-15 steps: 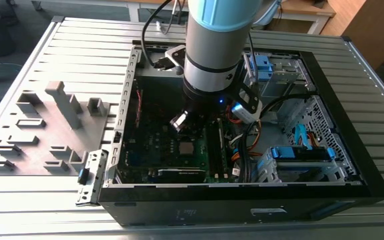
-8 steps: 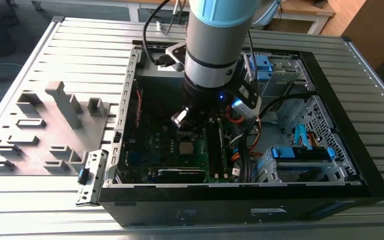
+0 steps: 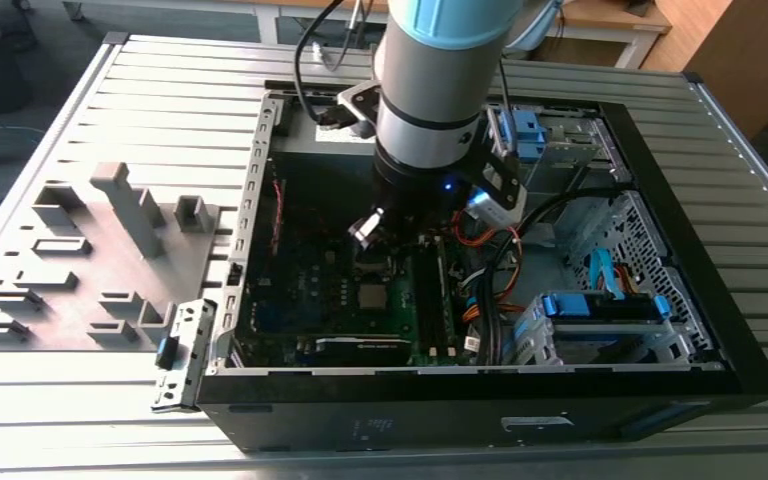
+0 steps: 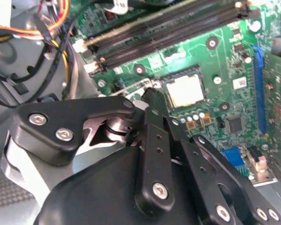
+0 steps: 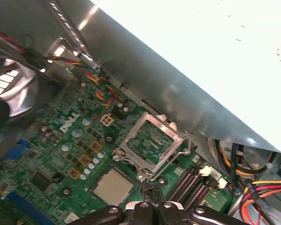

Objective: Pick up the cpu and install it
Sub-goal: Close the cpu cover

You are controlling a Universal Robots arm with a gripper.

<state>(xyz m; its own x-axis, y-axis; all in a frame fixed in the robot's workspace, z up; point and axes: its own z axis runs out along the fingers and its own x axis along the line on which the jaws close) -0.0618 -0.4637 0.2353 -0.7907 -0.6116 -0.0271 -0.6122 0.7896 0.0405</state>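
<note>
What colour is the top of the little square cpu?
Pale silver-grey. The cpu shows best in the second wrist view.

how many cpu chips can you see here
1. The cpu lies flat on the green board, beside the open metal frame, in both wrist views. Others could be hidden under the arm.

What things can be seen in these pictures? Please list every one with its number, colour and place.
table: one, grey slatted metal, under everything
computer case: one, black, open, on the table
fixture tray: one, grey, beside the case at the exterior view's left
motherboard: one, green, inside the case
cpu: one, silver-grey, in the socket on the motherboard
cables: several, red, yellow, black, at the motherboard's edge
arm: one, grey and light blue, above the case
gripper: one, black, close beside the cpu
</note>
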